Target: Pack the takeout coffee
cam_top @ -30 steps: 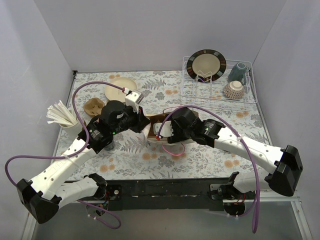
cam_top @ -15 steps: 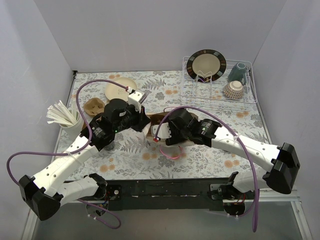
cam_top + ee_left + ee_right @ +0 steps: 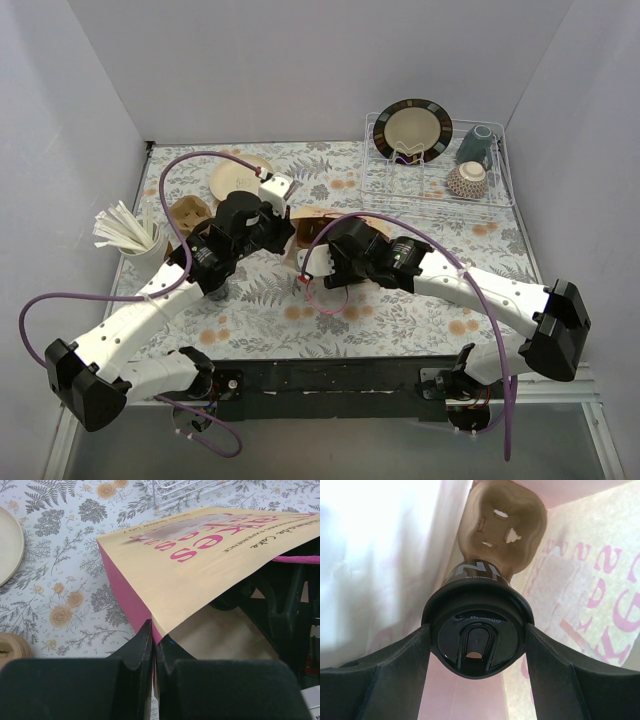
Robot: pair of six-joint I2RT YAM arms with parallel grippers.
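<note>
The takeout coffee [image 3: 476, 607] is clasped at its lid by the right gripper [image 3: 476, 630] inside the paper bag [image 3: 210, 560], hemmed by bag walls, a pulp carrier [image 3: 502, 525] directly beyond. The bag's rim is pinched by the left gripper [image 3: 152, 645]; a dish rack [image 3: 430, 190] is set nearby on the bench [image 3: 260, 310].

One paper bag [image 3: 200, 570], one lidded cup [image 3: 477, 637], one dish rack [image 3: 420, 182]

You see a tan paper bag [image 3: 210, 575] with pink lettering and a pink side panel — the takeout coffee [image 3: 476, 640] is glossy black, lid and cup alike, and the pulp carrier [image 3: 502, 525] is dull brown. The tablecloth [image 3: 60, 570] is white, printed with grey ferns and orange flowers; the cables [image 3: 205, 155] are purple
</note>
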